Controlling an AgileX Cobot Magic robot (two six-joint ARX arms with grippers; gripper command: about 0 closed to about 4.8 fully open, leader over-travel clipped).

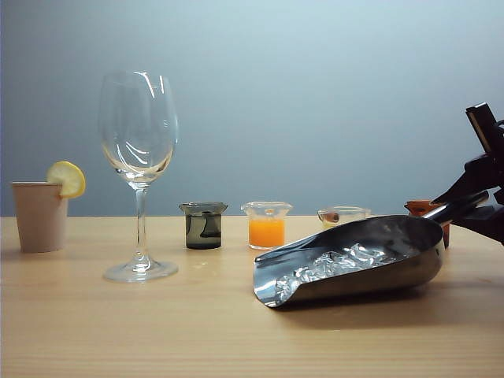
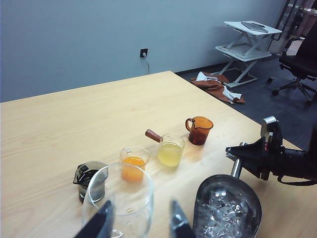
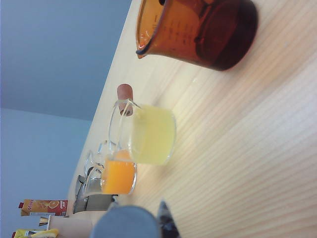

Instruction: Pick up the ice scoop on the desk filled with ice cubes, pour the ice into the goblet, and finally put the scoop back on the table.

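Your right gripper (image 2: 241,159) is clamped on the scoop (image 1: 354,268) handle; next, lift it level toward the goblet (image 1: 138,169). Your left gripper (image 2: 141,220) hovers part-open, empty, near the goblet.

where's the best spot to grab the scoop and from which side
Probably the round handle of the scoop, approached from behind, opposite the open mouth: the trough holds ice and should stay level. The right end effector is there, jaws around the handle.

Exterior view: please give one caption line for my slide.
Right gripper closes on the handle of the shiny steel ice scoop near the tall clear goblet.
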